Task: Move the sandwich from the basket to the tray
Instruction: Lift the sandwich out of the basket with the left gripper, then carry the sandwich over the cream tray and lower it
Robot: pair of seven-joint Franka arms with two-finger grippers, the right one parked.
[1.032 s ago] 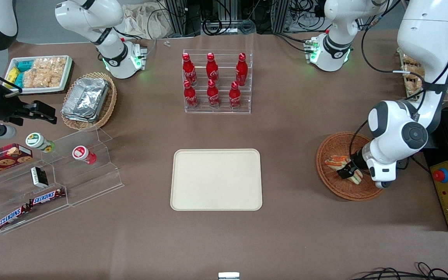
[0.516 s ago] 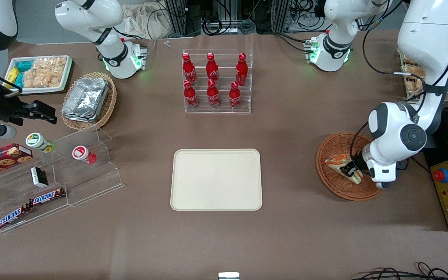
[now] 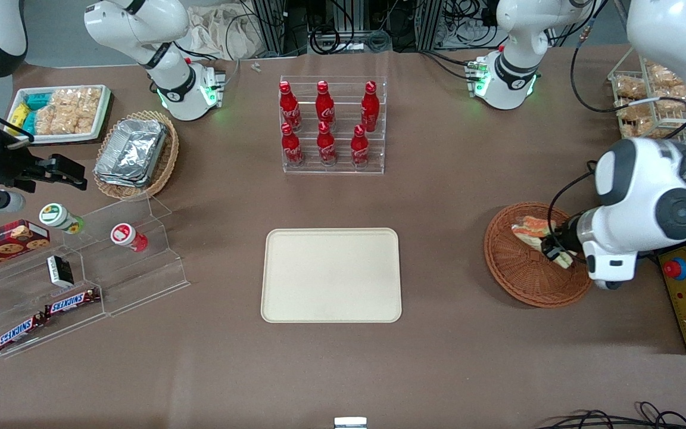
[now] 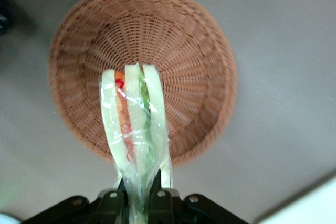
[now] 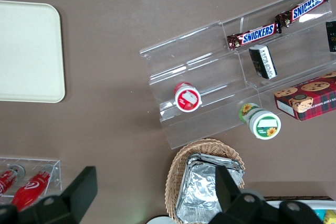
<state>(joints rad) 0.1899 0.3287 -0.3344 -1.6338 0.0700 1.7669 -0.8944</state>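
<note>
— Gripping anything, that left arm?

— Yes. The gripper [image 3: 557, 249] is clamped on the sandwich [image 3: 538, 233], and the wrist view shows it plainly: the black fingers [image 4: 111, 203] pinch one end of the clear-wrapped wedge [image 4: 135, 124], with the white bread and the orange-red and green layers sticking out from between them.

— Where is the sandwich, then? In the basket?

— Above it. In the wrist view the basket [image 4: 189, 72] lies underneath, its woven floor showing round the wedge (whether the free tip touches the wicker I cannot tell). From the front the sandwich shows over the part of the basket [image 3: 515, 268] farther from the camera, on the working arm's side.

— And the tray?

— The tray [image 3: 331, 275] lies flat on the brown table [image 3: 438, 357], well apart from the basket, toward the parked arm's end. Nothing rests on it.

— What else is around?

— A clear rack of red bottles [image 3: 326, 125] stands farther from the camera than the tray. Toward the parked arm's end there is a tan basket of foil containers [image 3: 134, 152], a white tray of snack packets [image 3: 60, 112], and a clear stepped stand [image 3: 99, 262] with Snickers bars [image 3: 72, 301] on it.
</note>
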